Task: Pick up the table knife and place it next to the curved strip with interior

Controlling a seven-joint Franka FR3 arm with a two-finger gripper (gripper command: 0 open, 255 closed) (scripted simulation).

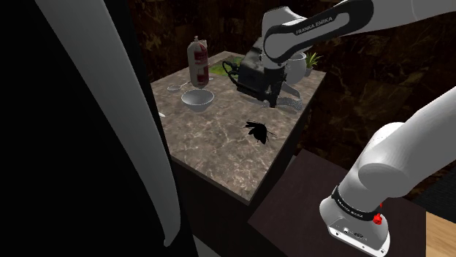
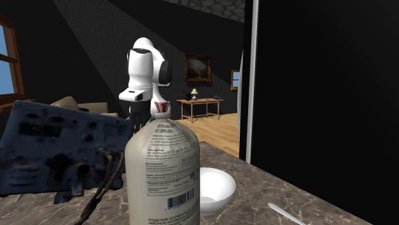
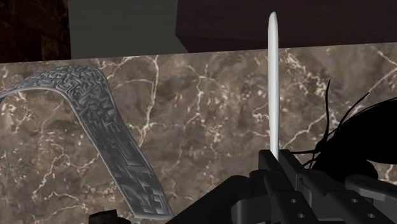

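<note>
Shoulder view: one white arm [image 1: 321, 25] reaches from its dark stand [image 1: 307, 197] over one marble table [image 1: 219, 146]. Its black gripper [image 1: 276, 101] hangs at the far end of the table, just beside one grey, ridged, curved strip [image 1: 294, 104] that lies flat there. From this view you cannot tell how the fingers stand. Beyond the strip stands one white pot with a green plant [image 1: 301, 66]. Well apart from the strip, across the table, stand one white bottle with a red label [image 1: 199, 62] and one white bowl [image 1: 197, 100]. One black feathery thing [image 1: 257, 131] lies on the marble nearer the stand than the strip is. Second exterior view: the one bottle [image 2: 163, 172] fills the foreground, with the one bowl [image 2: 214, 188] behind it on the table [image 2: 256, 204]. One thin white sliver [image 2: 284, 214] lies near the bowl; what it is cannot be told. One dark mottled slab [image 2: 57, 147] stands beside the bottle, and the arm [image 2: 144, 70] rises behind them. One framed picture hangs on the far wall. Wrist view: the gripper [image 3: 280, 170] is closed on one white knife [image 3: 273, 83], which points straight away from it over the table [image 3: 203, 108]. The one strip [image 3: 108, 121] curves along one side of the knife, near it but apart. The black feathery thing [image 3: 356, 146] shows on the knife's other side.
</note>
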